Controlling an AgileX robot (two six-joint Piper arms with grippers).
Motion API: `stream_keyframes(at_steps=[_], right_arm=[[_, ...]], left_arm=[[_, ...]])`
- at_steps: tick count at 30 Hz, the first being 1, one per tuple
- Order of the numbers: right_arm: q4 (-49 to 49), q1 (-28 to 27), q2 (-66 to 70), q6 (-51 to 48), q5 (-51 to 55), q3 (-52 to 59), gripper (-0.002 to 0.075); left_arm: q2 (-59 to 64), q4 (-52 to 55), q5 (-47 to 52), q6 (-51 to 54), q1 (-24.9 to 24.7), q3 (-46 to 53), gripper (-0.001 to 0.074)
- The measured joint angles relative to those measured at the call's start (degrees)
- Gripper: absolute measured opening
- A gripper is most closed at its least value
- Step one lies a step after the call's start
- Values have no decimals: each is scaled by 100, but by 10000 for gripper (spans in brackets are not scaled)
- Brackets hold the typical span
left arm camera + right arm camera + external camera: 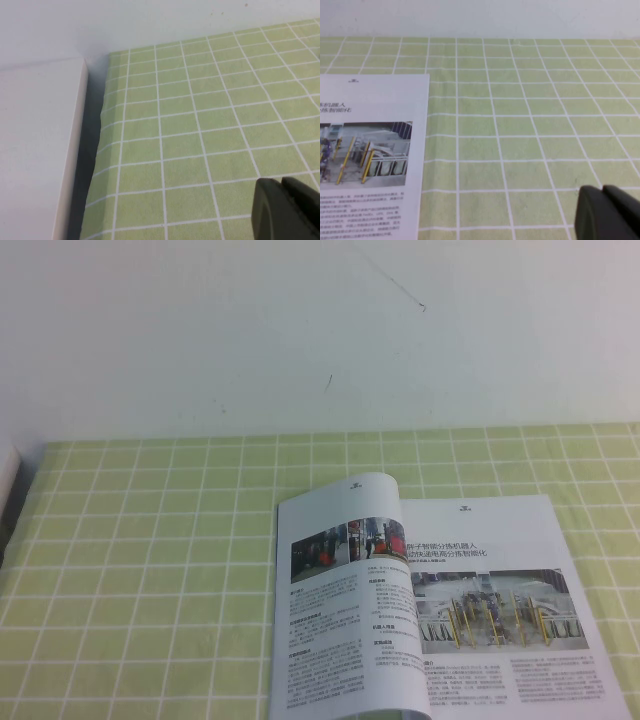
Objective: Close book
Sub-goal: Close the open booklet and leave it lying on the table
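Note:
An open book point(430, 610) with printed photos and text lies on the green checked cloth at the table's front right. Its left page point(345, 590) curls up near the spine; the right page point(370, 155) lies flat. Neither arm shows in the high view. My left gripper point(282, 186) hangs over bare cloth near the table's left edge, fingers pressed together with nothing between them. My right gripper point(602, 192) hovers above the cloth beside the book's right page, apart from it, fingers also together and holding nothing.
The green checked tablecloth point(150, 540) covers the table up to a white wall point(300, 330) at the back. A white panel point(35, 150) stands along the table's left edge.

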Motion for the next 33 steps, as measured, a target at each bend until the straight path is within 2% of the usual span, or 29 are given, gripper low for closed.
stream_keyframes(at_steps=[33], right_arm=[[-100,0,0,-21,0,0,-3]], left_arm=[[0,0,0,0,0,0,-3]])
